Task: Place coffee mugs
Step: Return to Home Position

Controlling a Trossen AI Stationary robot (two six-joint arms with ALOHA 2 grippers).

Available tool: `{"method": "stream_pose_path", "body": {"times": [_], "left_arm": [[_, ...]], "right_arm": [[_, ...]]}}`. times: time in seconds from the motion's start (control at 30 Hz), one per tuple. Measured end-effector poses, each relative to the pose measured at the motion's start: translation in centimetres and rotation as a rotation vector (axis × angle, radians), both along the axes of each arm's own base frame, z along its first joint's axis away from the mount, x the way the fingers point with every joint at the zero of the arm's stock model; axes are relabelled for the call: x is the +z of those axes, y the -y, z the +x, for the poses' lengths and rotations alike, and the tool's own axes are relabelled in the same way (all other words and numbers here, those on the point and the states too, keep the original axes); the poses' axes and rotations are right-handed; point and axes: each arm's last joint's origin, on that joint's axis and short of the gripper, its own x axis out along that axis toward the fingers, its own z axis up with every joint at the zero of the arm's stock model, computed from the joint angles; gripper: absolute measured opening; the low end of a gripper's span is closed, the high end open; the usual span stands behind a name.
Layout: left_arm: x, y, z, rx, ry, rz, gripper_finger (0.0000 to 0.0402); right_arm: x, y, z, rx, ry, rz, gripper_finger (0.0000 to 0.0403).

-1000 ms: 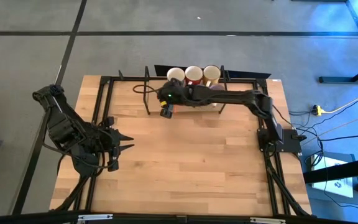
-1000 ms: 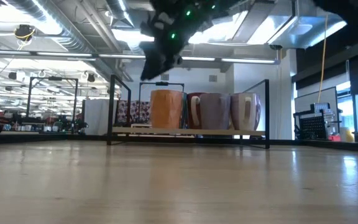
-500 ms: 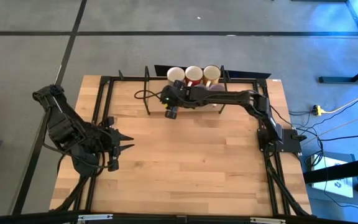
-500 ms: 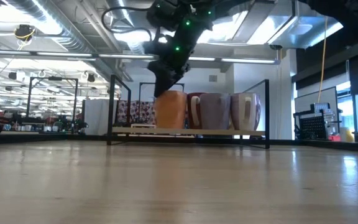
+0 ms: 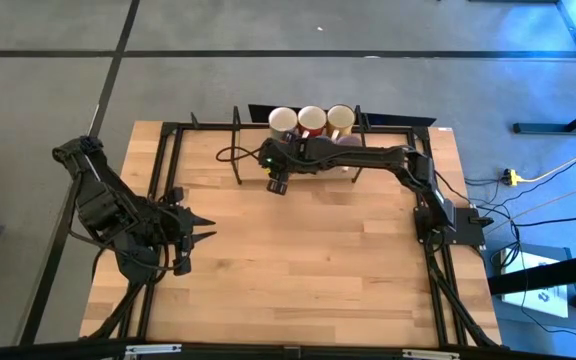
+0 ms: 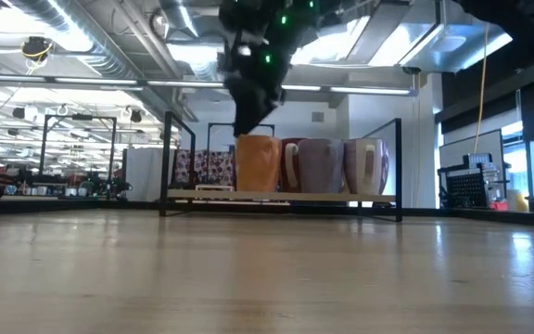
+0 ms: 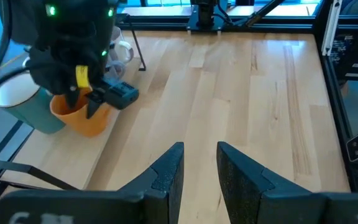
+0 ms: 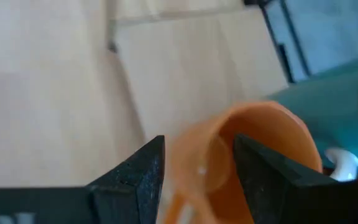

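1. High view: the right arm reaches in from 3 o'clock to the shelf at the 12 o'clock edge of the bench. The right gripper is at the shelf's front. Three mugs stand in a row just behind it. The left gripper waits near 9 o'clock, jaws parted and holding nothing.
2. Low view: the orange mug, purple mug and cream-handled mug stand upright side by side on the shelf. The right gripper is directly above the orange mug, tips at its rim.
3. Left wrist view: a teal mug stands just beside the orange mug.
4. Right wrist view: the jaws are part open and the orange mug's rim shows in the gap. Contact cannot be told.
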Motion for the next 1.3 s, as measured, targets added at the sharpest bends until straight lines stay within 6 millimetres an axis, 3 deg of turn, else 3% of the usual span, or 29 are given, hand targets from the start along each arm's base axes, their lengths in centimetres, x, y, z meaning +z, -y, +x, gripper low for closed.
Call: {"method": "stream_pose_path", "body": {"times": [0.13, 0.3, 0.5, 0.67, 0.8, 1.03, 1.3], "left_arm": [[0.0, -0.1, 0.0, 0.0, 0.008, 0.037, 0.0089], [0.1, -0.2, 0.1, 0.004, 0.019, 0.099, 0.0089], [-1.8, -0.4, 1.7, -0.094, -0.044, 0.059, 0.0089], [-5.4, -0.9, 4.7, -0.342, -0.026, -0.095, 0.0089], [-6.4, -2.6, 6.4, -0.415, 0.076, -0.218, 0.0089], [-6.7, -6.4, 8.3, -0.332, 0.172, -0.19, 0.0089], [-6.6, -9.7, 9.1, -0.202, 0.19, -0.192, 0.0075]], "right_arm": [[2.7, -2.0, -0.5, 0.056, 0.078, 0.097, 0.0179], [6.3, -6.0, -2.6, 0.103, 0.148, 0.084, 0.0179], [8.2, -10.5, -6.1, 0.209, 0.251, 0.16, 0.0179], [7.9, -12.9, -10.2, 0.209, 0.423, 0.258, 0.0179], [6.5, -13.8, -14.1, 0.158, 0.542, 0.323, 0.0179], [3.8, -14.1, -21.2, 0.075, 0.72, 0.395, 0.0179], [1.7, -12.8, -26.9, 0.078, 0.867, 0.437, 0.0178]]}}
